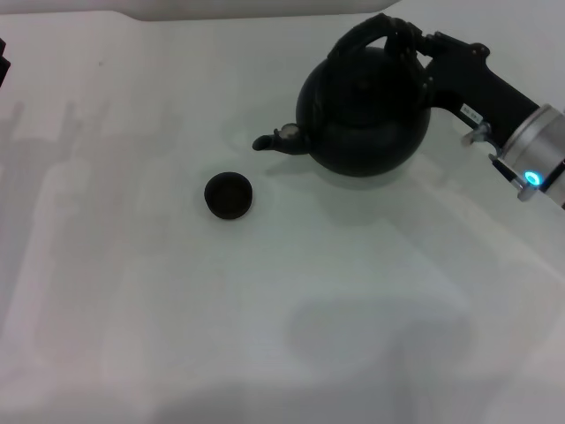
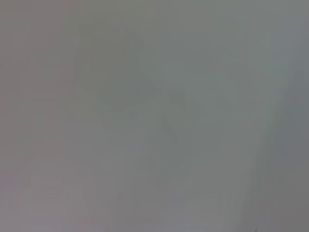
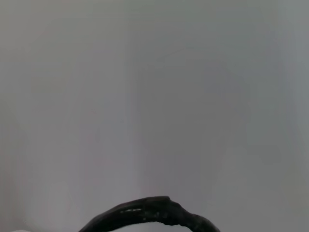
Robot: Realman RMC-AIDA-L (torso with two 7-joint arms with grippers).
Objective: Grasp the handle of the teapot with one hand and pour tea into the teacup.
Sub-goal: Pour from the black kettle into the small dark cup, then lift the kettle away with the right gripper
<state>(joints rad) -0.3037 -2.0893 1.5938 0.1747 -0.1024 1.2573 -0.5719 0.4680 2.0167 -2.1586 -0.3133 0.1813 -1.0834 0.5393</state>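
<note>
Left of the teapot (image 1: 364, 110) and nearer the robot, the teacup (image 1: 229, 195) sits well apart from the spout, which points toward its side. At the teapot's top right, the right gripper (image 1: 408, 42) meets the handle (image 1: 366, 34); whether its fingers are clamped I cannot tell. A loose hold could let the heavy pot swing and spill past so small a cup. The white table (image 1: 371, 300) is smooth; no room shows.
</note>
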